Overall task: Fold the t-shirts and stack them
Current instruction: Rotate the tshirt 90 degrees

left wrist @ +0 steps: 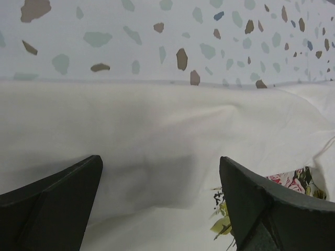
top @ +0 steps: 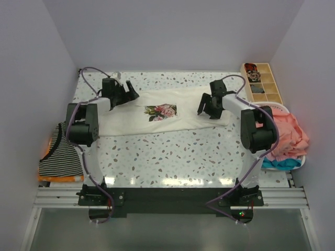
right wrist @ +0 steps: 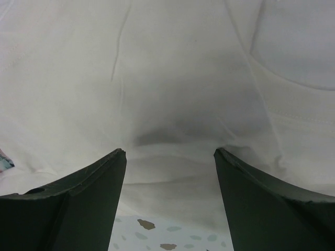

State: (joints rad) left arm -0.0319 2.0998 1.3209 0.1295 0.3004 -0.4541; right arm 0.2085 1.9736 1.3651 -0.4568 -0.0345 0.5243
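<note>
The cream t-shirt (top: 180, 112) with the pink-rose print (top: 161, 111) lies spread flat across the far half of the table. My left gripper (top: 128, 94) is open over its left part; the left wrist view shows cream cloth (left wrist: 157, 130) between the open fingers and the print at the right (left wrist: 293, 180). My right gripper (top: 207, 108) is open over the shirt's right part, its fingertips touching the cloth (right wrist: 172, 78) near the hem. A black-and-white striped shirt (top: 58, 156) lies on an orange one (top: 57, 179) at the left edge. Coral-pink shirts (top: 285, 133) over a blue one (top: 282, 164) lie at the right.
A compartmented wooden tray (top: 261, 83) stands at the far right corner. The coral and blue shirts sit in a white basket (top: 301, 162). White walls close in the speckled table (top: 172, 157) on three sides.
</note>
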